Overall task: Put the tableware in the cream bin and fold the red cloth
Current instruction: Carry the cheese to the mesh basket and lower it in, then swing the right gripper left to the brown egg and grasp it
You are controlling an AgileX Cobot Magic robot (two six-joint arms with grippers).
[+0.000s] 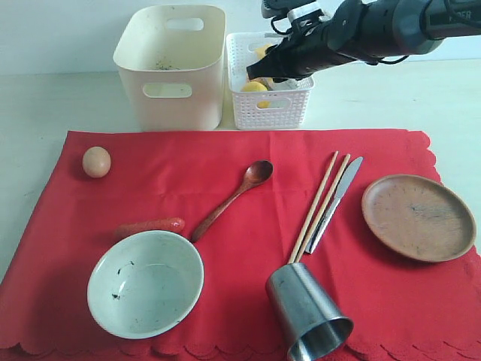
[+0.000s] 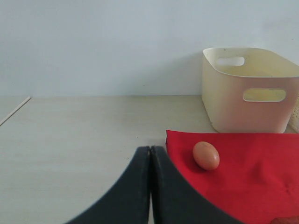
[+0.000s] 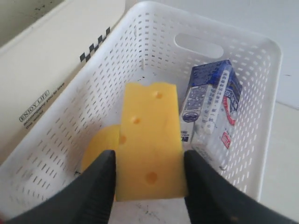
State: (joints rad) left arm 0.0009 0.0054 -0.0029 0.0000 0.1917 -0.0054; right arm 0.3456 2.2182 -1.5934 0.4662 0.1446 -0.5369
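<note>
My right tool (image 3: 148,163) grips the cheese wedge (image 3: 147,126) over the white basket (image 3: 117,70); my left tool (image 2: 150,158) is clenched empty. Next I should release the cheese, then fetch the green bowl (image 1: 145,283).

We see matt fabric in the red cloth (image 1: 225,180), smooth plastic in the cream bin (image 1: 173,109) and perforated plastic in the white basket (image 1: 282,113). The steel cup (image 1: 308,312) shows a brushed sheen, the pale green bowl (image 1: 146,282) a speckled glaze, the wooden plate (image 1: 418,216) a dull grain, and the cheese wedge (image 3: 149,149) looks smooth.
</note>
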